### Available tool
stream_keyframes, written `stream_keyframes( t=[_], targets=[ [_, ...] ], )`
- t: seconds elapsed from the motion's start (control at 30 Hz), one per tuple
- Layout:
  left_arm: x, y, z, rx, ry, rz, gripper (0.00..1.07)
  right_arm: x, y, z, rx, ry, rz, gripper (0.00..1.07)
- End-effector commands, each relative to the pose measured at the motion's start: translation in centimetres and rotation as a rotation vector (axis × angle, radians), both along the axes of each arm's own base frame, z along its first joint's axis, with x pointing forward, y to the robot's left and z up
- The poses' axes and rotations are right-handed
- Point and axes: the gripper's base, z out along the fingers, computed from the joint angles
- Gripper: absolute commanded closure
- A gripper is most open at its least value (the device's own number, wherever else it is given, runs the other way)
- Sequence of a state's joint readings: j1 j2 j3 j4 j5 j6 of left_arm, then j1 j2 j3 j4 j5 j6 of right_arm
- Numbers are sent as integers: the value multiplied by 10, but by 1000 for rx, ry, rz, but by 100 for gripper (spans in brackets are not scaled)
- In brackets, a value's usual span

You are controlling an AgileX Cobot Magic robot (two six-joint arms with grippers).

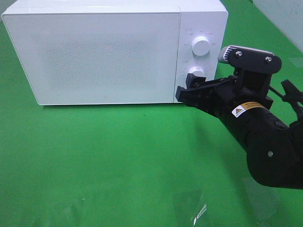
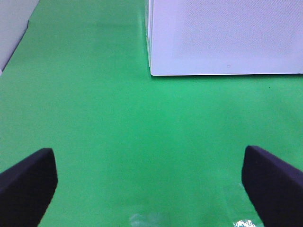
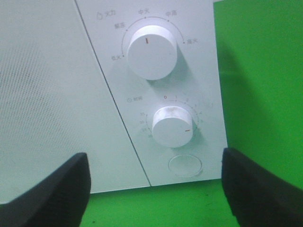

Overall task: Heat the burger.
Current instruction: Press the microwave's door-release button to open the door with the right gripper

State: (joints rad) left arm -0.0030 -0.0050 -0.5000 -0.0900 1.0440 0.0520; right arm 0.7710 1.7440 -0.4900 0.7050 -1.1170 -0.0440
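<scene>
The burger is out of view. A white microwave (image 1: 94,52) stands at the back with its door shut. My right gripper (image 1: 189,88) hovers just in front of the control panel, level with the lower timer knob (image 1: 195,73). In the right wrist view its jaws (image 3: 156,189) stand wide open with nothing between them, and the timer knob (image 3: 173,126) lies straight ahead. My left gripper (image 2: 151,189) is open and empty over bare green cloth, short of the microwave's front left corner (image 2: 151,71). It does not show in the high view.
Above the timer knob is the upper power knob (image 3: 150,51), and below it a round door button (image 3: 185,166). Green cloth (image 1: 118,161) covers the table. A pale wall or panel (image 2: 12,28) borders the cloth beside the left arm.
</scene>
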Motion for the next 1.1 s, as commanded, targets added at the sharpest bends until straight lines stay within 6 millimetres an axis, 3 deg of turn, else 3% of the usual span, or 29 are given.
stream_keyframes(
  t=[0.03, 0.13, 0.17, 0.27, 0.3, 0.4, 0.47, 0.67, 1.1],
  targets=[
    [-2, 0, 0, 0, -20, 5, 9, 1, 2, 0, 295, 53, -38, 42],
    [-2, 0, 0, 0, -20, 5, 9, 1, 2, -1, 426, 82, -57, 47],
    [-2, 0, 0, 0, -20, 5, 9, 1, 2, -2, 577, 110, -79, 53],
    [-2, 0, 0, 0, -20, 5, 9, 0, 2, -2, 711, 130, -99, 59],
    [-2, 0, 0, 0, -20, 5, 9, 0, 2, -2, 840, 149, -120, 66],
    [-2, 0, 0, 0, -20, 5, 9, 0, 2, -2, 885, 155, -127, 70],
    [-2, 0, 0, 0, -20, 5, 9, 0, 2, -2, 1054, 179, -152, 86],
    [-2, 0, 0, 0, -20, 5, 9, -1, 3, -7, 1193, 254, -195, 105],
    [-2, 0, 0, 0, -20, 5, 9, -1, 5, -40, 1273, 392, -304, 107]
  ],
)
